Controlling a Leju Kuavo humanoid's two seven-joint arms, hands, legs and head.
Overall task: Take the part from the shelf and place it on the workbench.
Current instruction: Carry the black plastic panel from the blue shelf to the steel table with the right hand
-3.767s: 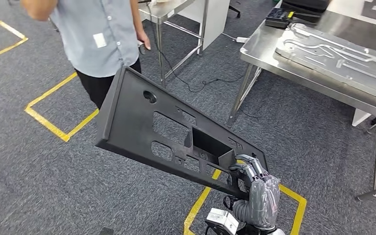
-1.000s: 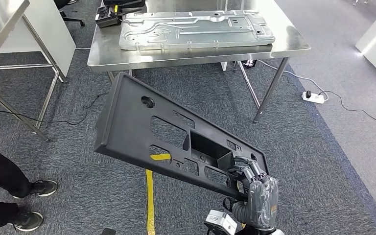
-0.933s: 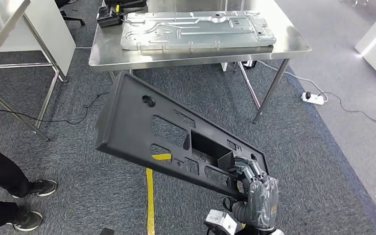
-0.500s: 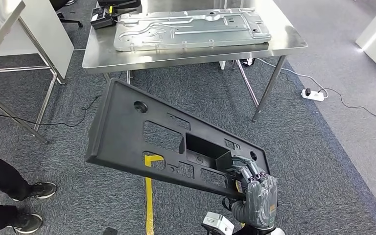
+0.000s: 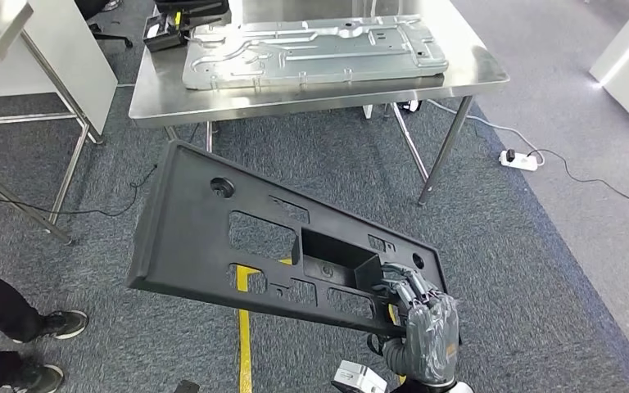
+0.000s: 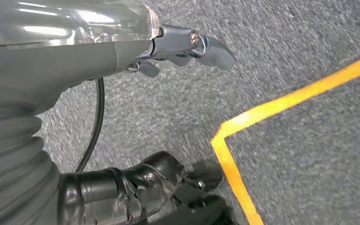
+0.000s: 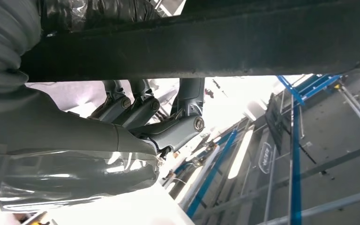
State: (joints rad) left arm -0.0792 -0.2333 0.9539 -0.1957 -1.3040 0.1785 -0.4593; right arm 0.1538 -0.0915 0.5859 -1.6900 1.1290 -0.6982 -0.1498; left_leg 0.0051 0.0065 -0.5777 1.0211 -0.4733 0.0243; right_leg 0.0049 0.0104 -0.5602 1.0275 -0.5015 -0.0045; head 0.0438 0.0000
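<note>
The right hand (image 5: 426,327) grips the near end of the long black plastic panel (image 5: 254,237), holding it tilted above the carpet, short of the steel workbench (image 5: 491,74). The left hand (image 6: 178,47) seems loosely curled, apparently holding nothing.

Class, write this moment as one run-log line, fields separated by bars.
phase: carrying | right hand: grips black panel by one end, tilted | left hand: holds nothing, over carpet | workbench: ahead, metal plate on it
</note>
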